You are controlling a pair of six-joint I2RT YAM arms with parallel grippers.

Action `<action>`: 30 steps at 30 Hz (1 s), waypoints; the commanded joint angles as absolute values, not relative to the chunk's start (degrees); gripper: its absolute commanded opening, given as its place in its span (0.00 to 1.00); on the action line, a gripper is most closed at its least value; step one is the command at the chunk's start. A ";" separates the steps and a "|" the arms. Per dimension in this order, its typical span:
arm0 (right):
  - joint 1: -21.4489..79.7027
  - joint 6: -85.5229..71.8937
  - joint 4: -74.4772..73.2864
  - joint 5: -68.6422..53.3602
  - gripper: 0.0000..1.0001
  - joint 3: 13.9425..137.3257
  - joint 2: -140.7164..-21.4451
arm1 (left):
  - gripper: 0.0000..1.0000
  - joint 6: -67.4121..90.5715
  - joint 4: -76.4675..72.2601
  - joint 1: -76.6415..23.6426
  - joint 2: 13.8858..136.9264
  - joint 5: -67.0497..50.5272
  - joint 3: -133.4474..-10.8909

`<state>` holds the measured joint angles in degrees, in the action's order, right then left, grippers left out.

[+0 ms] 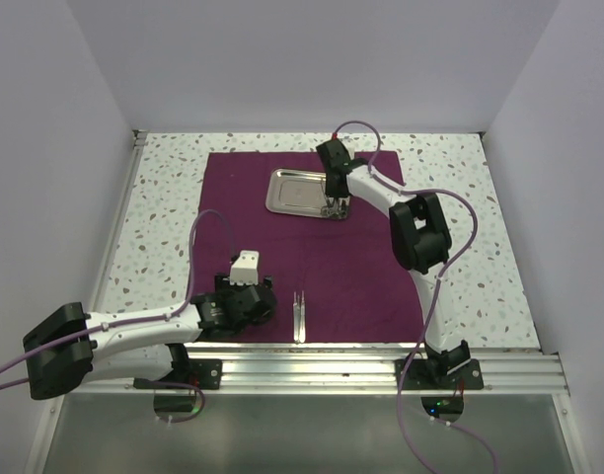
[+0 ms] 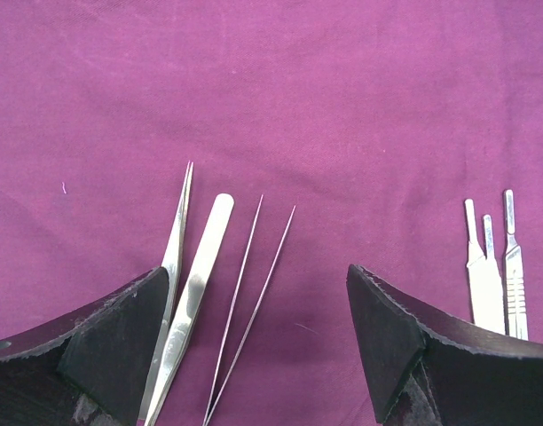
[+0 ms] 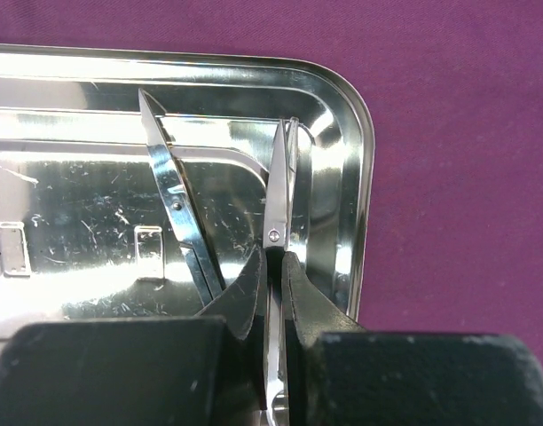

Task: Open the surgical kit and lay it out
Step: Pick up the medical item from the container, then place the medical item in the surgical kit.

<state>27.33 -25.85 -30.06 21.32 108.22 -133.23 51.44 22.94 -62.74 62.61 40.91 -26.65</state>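
The maroon cloth lies spread flat on the table. The steel tray sits on its far part. My right gripper is over the tray's right end. In the right wrist view it is shut on a pair of scissors. A second pair of scissors lies in the tray. My left gripper is open, low over the cloth's near edge. In the left wrist view its fingers straddle broad tweezers and thin tweezers lying on the cloth.
Three slim steel handles lie on the cloth to the right of my left gripper's fingers. In the top view thin tools show near the cloth's front edge. Speckled table surrounds the cloth, with white walls on three sides.
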 commanded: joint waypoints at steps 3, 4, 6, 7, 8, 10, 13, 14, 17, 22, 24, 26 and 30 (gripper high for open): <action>27.25 -25.14 -34.80 19.51 0.00 109.33 -130.45 | 0.85 52.29 22.32 -62.58 63.10 42.63 -27.86; 27.25 -25.05 -34.98 19.51 0.00 109.68 -129.73 | 0.85 52.29 22.24 -62.58 63.11 42.71 -27.95; 27.33 -24.70 -35.68 19.69 0.00 110.30 -128.33 | 0.85 52.29 22.41 -62.58 63.11 42.63 -27.86; 27.25 -24.61 -35.86 19.77 0.00 110.65 -126.93 | 0.85 52.29 22.41 -62.58 63.11 42.63 -27.86; 27.33 -24.52 -35.86 19.78 0.00 110.57 -126.04 | 0.85 52.38 22.33 -62.58 63.11 42.71 -27.86; 27.33 -24.43 -35.95 19.86 0.00 110.13 -123.42 | 0.85 52.29 22.41 -62.58 63.19 42.72 -27.86; 27.33 -24.35 -35.33 19.78 0.00 108.46 -119.73 | 0.85 52.38 22.32 -62.58 63.28 42.80 -28.04; 27.42 -24.26 -34.98 19.78 0.00 108.02 -118.92 | 0.85 52.38 22.41 -62.58 63.28 42.72 -27.95; 27.33 -24.26 -35.33 19.95 0.00 106.62 -116.12 | 0.85 52.38 22.41 -62.58 63.28 42.71 -27.95; 27.95 -26.45 -33.49 18.81 0.00 94.69 -107.25 | 0.85 52.38 22.41 -62.58 63.28 42.72 -28.04; 29.00 -28.64 -29.90 18.46 0.00 84.18 -99.78 | 0.85 52.38 22.50 -62.58 63.28 42.80 -28.12; 29.97 -31.27 -26.48 18.02 0.00 76.68 -94.42 | 0.85 52.47 22.68 -62.58 63.19 42.80 -28.13; 34.61 -34.97 -25.66 18.01 0.00 60.07 -84.22 | 0.85 52.38 22.59 -62.58 62.67 42.63 -28.04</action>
<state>31.46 -30.37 -28.82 18.46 67.02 -89.41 51.48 23.05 -62.74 63.11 40.93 -26.68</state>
